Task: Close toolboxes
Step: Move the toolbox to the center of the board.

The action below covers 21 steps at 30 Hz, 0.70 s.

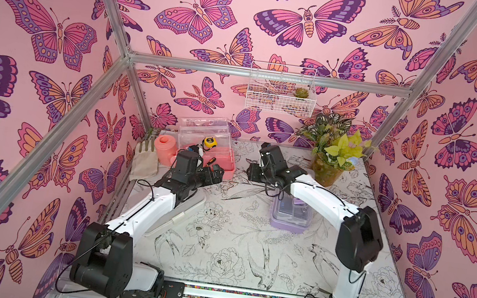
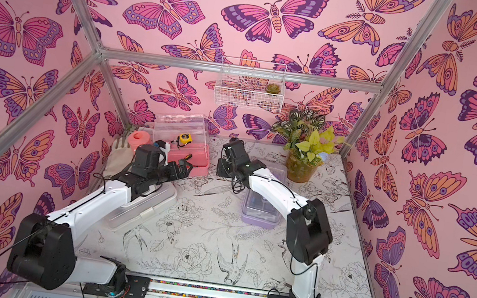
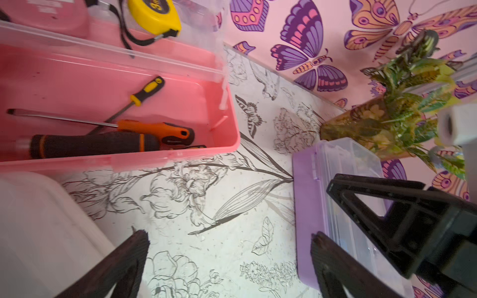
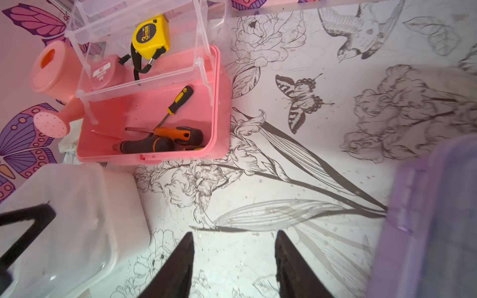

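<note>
The pink toolbox (image 1: 225,160) (image 4: 216,103) stands at the back left with its clear lid (image 1: 203,127) raised; screwdrivers (image 3: 154,131) lie inside. Under my left arm is the white toolbox (image 1: 186,209) (image 4: 64,219), its lid down. The purple toolbox (image 1: 288,224) (image 3: 307,206) lies under my right arm with its clear lid down. My left gripper (image 1: 217,174) (image 3: 229,240) is open over bare table in front of the pink toolbox. Facing it a short way off, my right gripper (image 1: 251,172) (image 4: 235,237) is open with nothing between its fingers.
A pink watering can (image 1: 165,147) and a pale glove (image 1: 146,158) sit left of the pink toolbox. A potted plant (image 1: 329,166) stands at the back right, under a wire basket (image 1: 281,89) on the wall. A yellow tape measure (image 4: 151,36) rests in the pink toolbox's clear part.
</note>
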Available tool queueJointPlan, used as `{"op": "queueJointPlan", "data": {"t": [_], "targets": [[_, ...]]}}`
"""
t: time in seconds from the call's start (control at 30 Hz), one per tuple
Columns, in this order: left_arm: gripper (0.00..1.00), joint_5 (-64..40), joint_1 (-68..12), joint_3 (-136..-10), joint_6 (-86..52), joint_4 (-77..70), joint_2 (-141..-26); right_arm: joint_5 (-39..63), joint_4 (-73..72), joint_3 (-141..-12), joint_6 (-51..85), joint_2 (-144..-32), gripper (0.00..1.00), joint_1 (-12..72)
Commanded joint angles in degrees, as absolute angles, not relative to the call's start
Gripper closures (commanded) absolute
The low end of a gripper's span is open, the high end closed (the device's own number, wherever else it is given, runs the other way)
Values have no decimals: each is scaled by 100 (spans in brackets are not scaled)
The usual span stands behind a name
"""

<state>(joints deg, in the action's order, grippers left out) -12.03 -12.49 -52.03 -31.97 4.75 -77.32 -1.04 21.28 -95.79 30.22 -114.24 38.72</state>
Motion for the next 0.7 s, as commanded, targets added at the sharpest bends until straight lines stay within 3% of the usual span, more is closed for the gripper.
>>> {"op": "queueJointPlan", "data": {"t": [0.0,0.33,0.67], "targets": [[0,-1319,-1131,-5060,-3106,365,-7516,159,2338,-10170,3109,-11937,52,3920],[0,-1622,-1064,-5027,-3071,202,-7496,288,2330,-11794,3237,-13375,53,3916],[0,-1813,-1056,-5019,-3194,109,-7520,88,2792,-12782,3371,-14295,72,3876]]}}
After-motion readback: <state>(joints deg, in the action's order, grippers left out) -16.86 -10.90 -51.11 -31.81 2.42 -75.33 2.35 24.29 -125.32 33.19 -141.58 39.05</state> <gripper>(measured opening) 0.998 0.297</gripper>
